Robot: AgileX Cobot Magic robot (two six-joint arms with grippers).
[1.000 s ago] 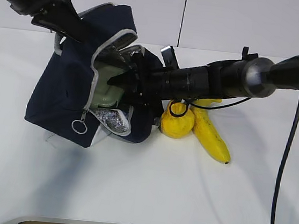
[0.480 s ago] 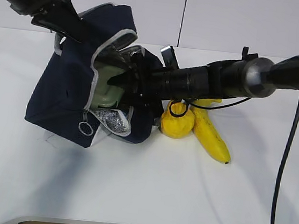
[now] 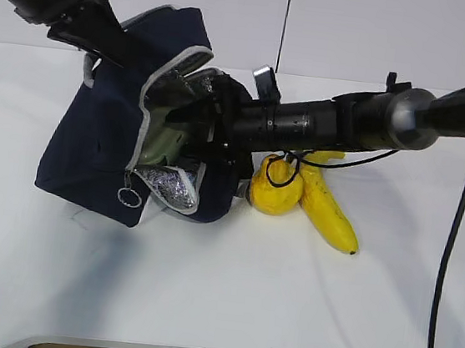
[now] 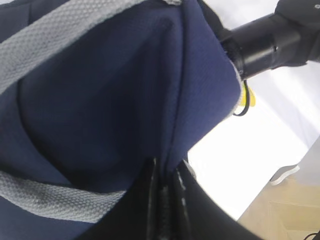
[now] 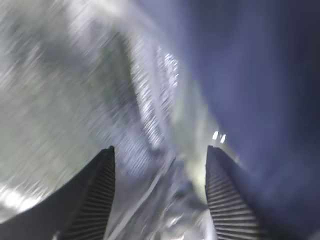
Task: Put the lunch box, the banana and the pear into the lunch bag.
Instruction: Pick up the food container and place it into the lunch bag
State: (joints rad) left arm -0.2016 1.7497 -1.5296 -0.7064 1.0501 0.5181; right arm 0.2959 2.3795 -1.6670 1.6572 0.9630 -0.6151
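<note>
- Left pincer pinching lunch bag fabric.
- Right pincer spread inside bag; lunch box there too.
- Pear, banana touching on counter (no readable labels).

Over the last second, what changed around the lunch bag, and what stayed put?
The right gripper, inside the lunch bag, has spread its jaws, apparently letting go of the lunch box, now lower in the opening. The zipper ring swung slightly. The left gripper stays shut on the bag's fabric; the pear and banana lie unmoved.
</note>
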